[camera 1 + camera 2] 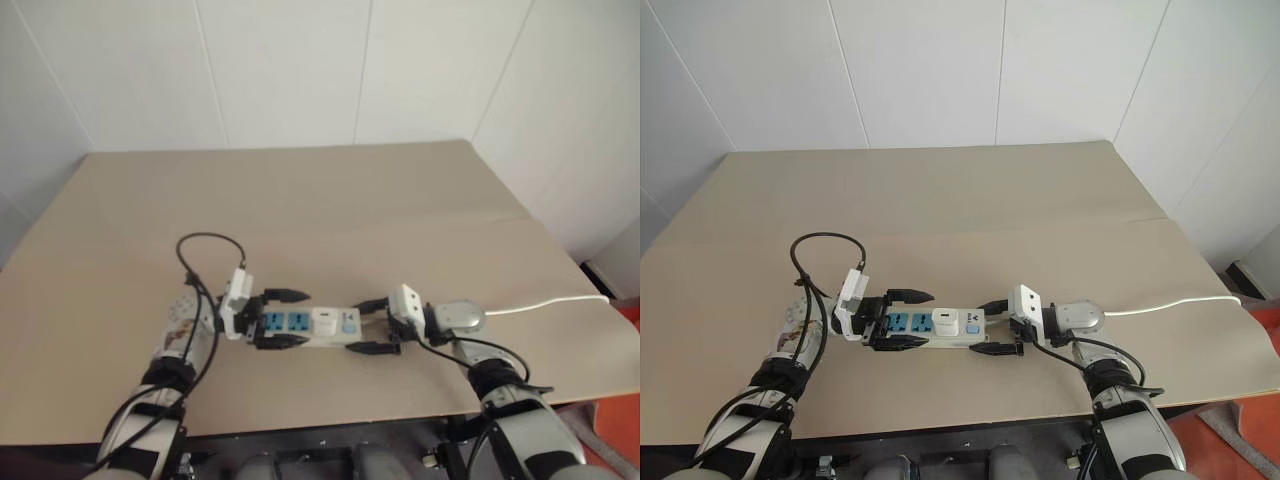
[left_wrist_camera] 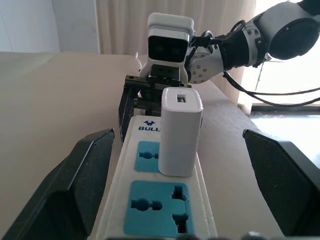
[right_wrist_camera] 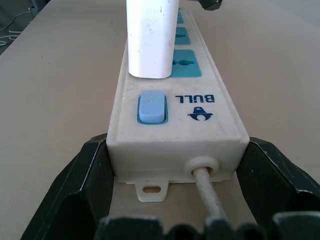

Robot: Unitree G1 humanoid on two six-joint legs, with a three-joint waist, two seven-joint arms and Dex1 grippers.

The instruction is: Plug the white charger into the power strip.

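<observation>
Now my left end effector (image 1: 908,319) is released, its 2 black fingers (image 2: 75,185) spread wide on either side of the free end of the power strip (image 1: 930,328) without touching it. From the left wrist view, the white charger (image 2: 179,131) stands upright in the socket nearest the switch, with 2 blue sockets bare on my side of it. My right end effector (image 1: 992,327) is opening around the power strip at its cord end; in the right wrist view its fingers (image 3: 75,200) are at both long sides of the strip, just by the corners where the cord (image 3: 209,192) comes out. The blue switch (image 3: 151,107) sits between that end and the charger, beside a printed logo (image 3: 201,107). Both end effectors face each other along the strip, level with the bench (image 1: 330,200). The strip lies flat near the front edge of the tan bench, running from my left to my right. Its thin white cord trails off to the right across the bench toward the edge. White wall panels (image 1: 300,70) stand behind the bench.
</observation>
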